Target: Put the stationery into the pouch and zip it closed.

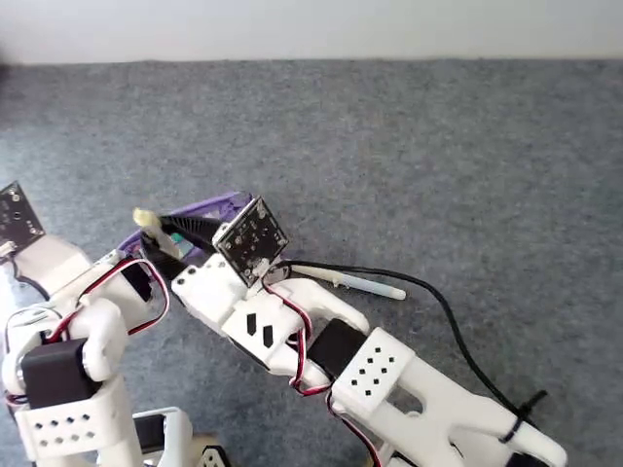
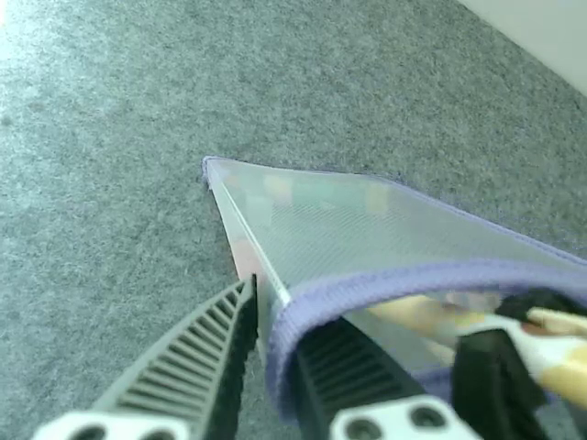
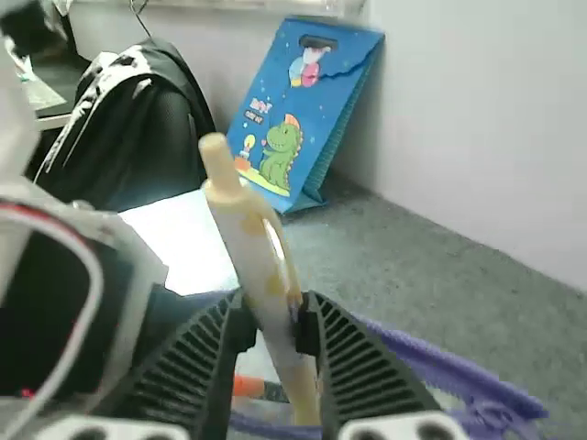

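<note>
- At about 9 o'clock from the middle of the table (image 1: pixel 438 146) in the high view sits the pouch (image 1: pixel 209 206), clear-walled with a purple edge, its mouth lifted and open.
- On that purple rim the left gripper (image 2: pixel 271 316) is clamped shut, one jaw on either side of the lip, holding the mouth up.
- Just beside it, the right gripper (image 3: pixel 273 316) is closed on a cream pen (image 3: pixel 261 275). It pinches the pen around the lower shaft, so the button end stands well clear of the jaws.
- The pen's long axis is steep, close to upright. In the high view its top leans toward roughly 10 o'clock, and the writing end points down at the pouch.
- The pouch's purple rim passes just past the right gripper's jaw tips, so the opening lies straight along the pen's axis. I cannot tell whether the tip is already inside the mouth.
- A second pen (image 1: pixel 350 280), white with a pale end, lies flat on the table at about 3 o'clock from the right gripper. Its long axis runs near 9-to-3 and one end is tucked beside the right arm, which is the nearer one.
- My judgement: the coming move is a short push down the pen's own axis and then a release, while the left jaws hold the lip. The second pen and the zip are not yet dealt with.
</note>
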Action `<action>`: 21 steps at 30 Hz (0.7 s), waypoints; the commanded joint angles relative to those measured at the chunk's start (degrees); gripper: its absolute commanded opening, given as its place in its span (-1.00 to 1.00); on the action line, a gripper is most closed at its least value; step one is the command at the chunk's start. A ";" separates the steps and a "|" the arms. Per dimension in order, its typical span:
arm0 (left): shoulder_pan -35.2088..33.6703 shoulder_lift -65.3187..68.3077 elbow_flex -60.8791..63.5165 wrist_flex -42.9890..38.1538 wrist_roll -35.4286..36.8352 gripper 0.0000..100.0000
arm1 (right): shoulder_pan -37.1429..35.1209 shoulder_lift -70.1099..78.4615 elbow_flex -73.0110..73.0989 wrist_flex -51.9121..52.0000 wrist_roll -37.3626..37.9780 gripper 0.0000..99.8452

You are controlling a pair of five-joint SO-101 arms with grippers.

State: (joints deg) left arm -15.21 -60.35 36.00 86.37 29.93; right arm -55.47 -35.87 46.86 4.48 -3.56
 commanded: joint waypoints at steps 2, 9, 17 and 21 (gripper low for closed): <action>-0.26 -0.09 -0.75 -1.23 0.53 -0.98 | 1.63 -2.51 -3.43 7.96 -0.44 -0.61; -0.18 0.00 -0.75 -1.32 0.53 -0.98 | 7.69 -3.65 -18.11 25.19 -7.91 -0.61; -0.18 -0.18 -0.75 -1.32 0.53 -0.98 | 25.71 -2.95 -29.10 47.43 -10.81 -0.67; -0.18 -0.18 -0.75 -1.32 0.53 -0.98 | 30.02 -2.95 -25.49 58.59 -8.79 -0.67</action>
State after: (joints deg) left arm -15.12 -60.35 36.00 86.37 29.93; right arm -27.69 -37.71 21.10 56.00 -13.76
